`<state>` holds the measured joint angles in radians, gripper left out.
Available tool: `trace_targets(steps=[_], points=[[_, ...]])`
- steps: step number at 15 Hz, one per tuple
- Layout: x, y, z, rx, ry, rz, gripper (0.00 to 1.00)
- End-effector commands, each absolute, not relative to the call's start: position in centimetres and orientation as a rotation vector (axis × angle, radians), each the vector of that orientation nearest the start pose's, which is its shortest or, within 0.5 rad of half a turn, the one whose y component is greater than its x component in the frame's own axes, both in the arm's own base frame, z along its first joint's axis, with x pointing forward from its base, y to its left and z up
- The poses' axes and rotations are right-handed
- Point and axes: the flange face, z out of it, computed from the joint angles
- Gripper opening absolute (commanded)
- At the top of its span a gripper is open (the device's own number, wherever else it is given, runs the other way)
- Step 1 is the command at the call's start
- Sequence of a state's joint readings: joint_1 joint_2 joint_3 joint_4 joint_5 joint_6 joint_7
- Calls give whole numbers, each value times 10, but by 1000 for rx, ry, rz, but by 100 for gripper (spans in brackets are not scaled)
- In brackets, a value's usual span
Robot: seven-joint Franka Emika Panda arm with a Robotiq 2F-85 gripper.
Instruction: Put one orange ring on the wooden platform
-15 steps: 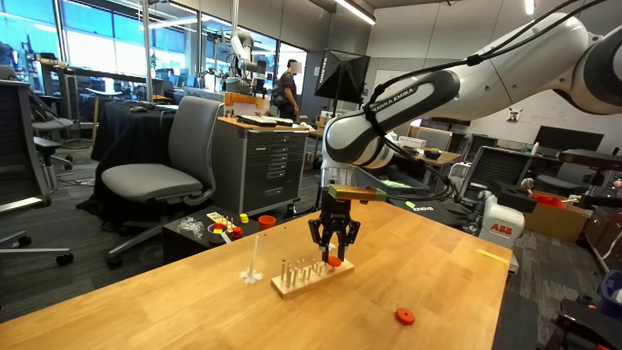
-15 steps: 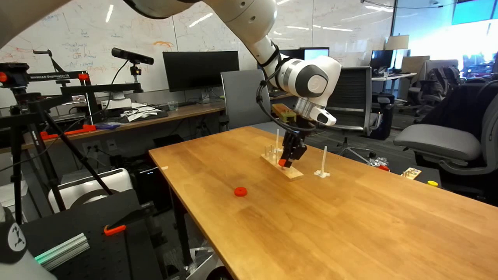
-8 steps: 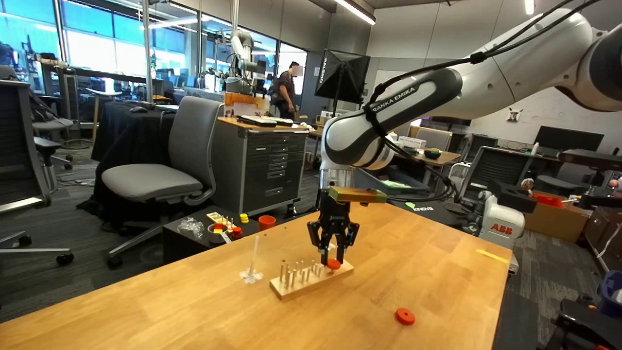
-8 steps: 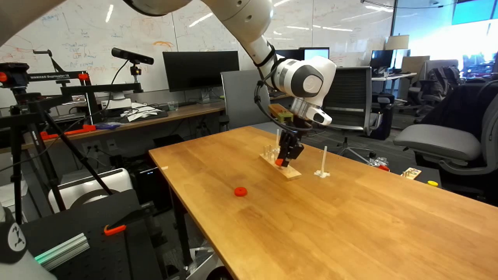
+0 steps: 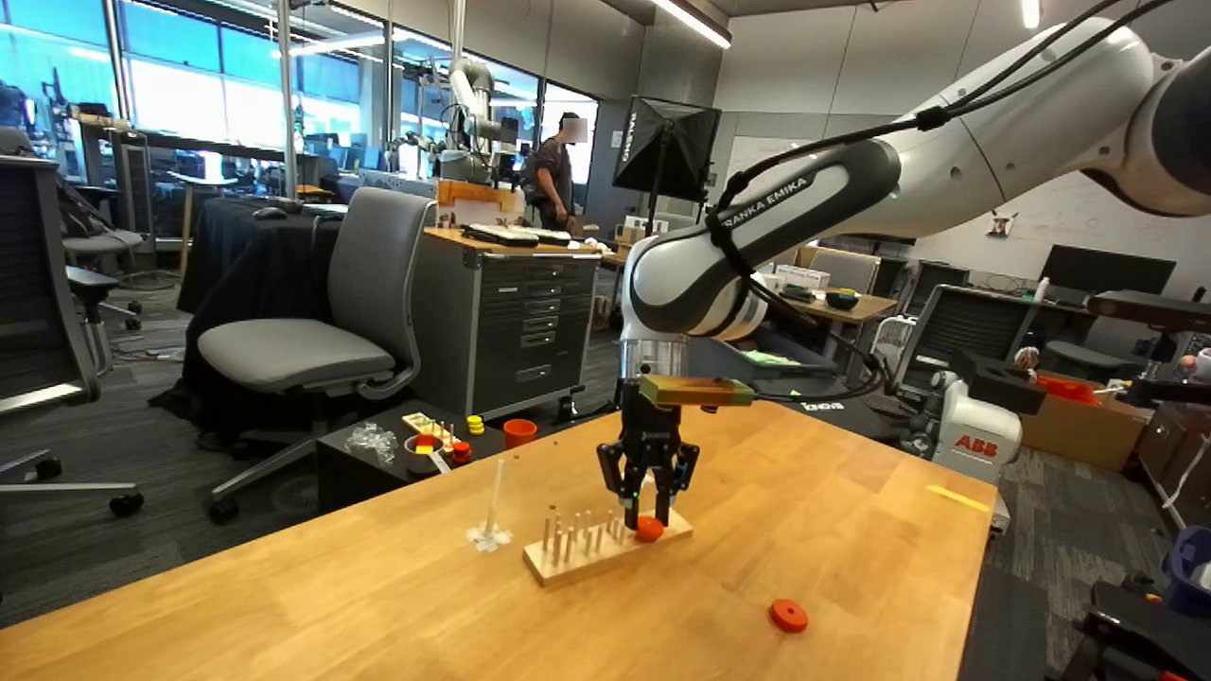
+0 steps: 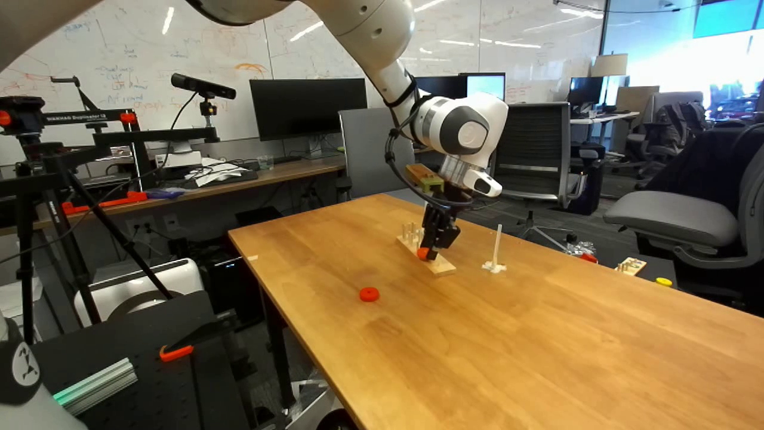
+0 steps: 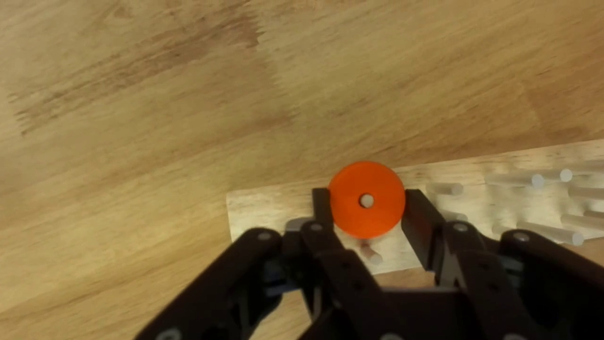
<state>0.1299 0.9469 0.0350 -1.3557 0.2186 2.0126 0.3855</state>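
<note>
Fingers [image 7: 421, 222] pinching orange ring [image 7: 366, 219] (round), wooden platform [image 7: 262, 208] beneath

The board [image 5: 610, 556] is on the table [image 5: 407, 605]. One ring [image 7: 367, 221] is around a peg [image 7: 366, 200], in the gripper [image 5: 647, 521]. Another ring [image 5: 788, 616] lies apart on the table.
</note>
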Motion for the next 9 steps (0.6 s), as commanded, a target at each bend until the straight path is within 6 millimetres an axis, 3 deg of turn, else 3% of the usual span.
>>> trace_targets(steps=[1, 4, 9], points=[[687, 124, 137, -2931, 505, 492, 73], [686, 122, 142, -2929, 478, 482, 98], [682, 120, 160, -2943, 393, 359, 100]])
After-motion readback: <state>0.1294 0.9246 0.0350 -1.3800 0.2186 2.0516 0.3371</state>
